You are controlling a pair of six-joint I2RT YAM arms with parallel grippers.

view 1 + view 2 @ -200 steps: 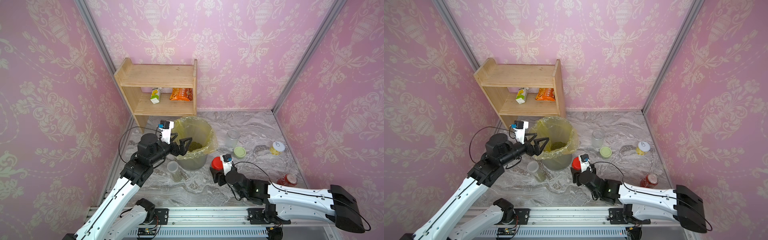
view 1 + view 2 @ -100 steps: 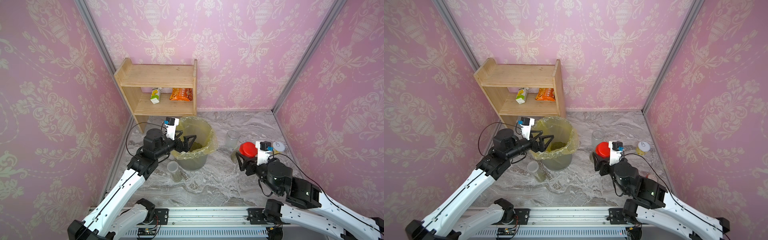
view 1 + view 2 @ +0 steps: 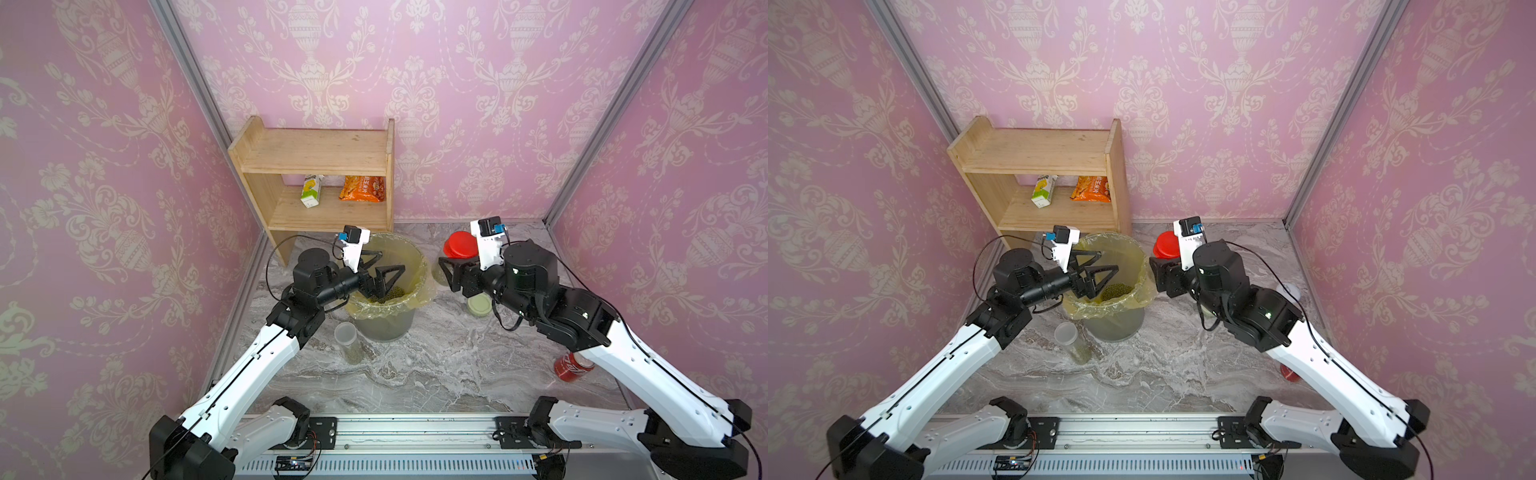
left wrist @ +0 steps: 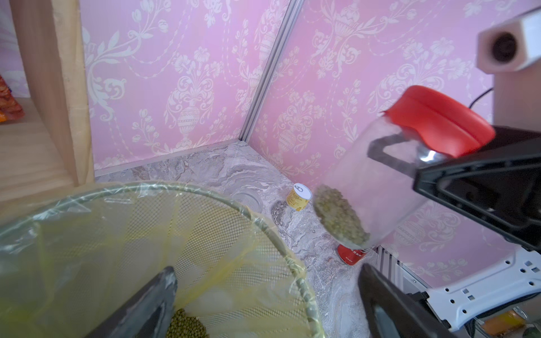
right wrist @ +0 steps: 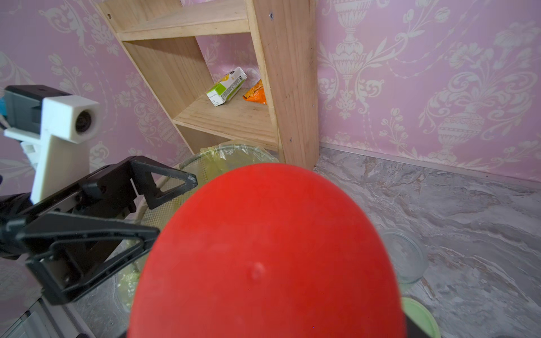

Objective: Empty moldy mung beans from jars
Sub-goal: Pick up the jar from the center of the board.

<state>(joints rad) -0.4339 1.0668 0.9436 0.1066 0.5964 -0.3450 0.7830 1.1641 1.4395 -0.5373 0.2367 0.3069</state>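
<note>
With the back wall taken as twelve o'clock, the right gripper [image 4: 401,164] pinches the red-lidded jar [image 4: 366,190] around its clear body just under the lid. It holds the jar tilted in the air at about three o'clock of the bin [image 3: 386,328], near the rim. A small mass of mung beans [image 4: 339,216] sits against the jar's base. In both top views the jar's body is mostly hidden under its lid and the black fingers. In the right wrist view the red lid fills the lower middle of the frame and covers the fingers entirely. The left gripper [image 3: 390,262] is spread wide and empty above the bin's mouth, toward its nine o'clock side. More of the beans lie at the bottom of the yellow-bagged bin, partly behind that gripper. The slim jar [image 3: 348,345] stands on the table just beside the bin at about seven o'clock, with a dim green layer low inside it. Whether its pale top is a lid or an open mouth I cannot tell. A clear jar [image 5: 407,254] stands on the table in the right wrist view but is hidden behind the right arm in both top views. The pale green lid [image 3: 480,306] lies flat at about four o'clock of the bin, half covered by that arm. Farther out the same way, the red soda can [image 3: 571,365] is partly behind the forearm.
</note>
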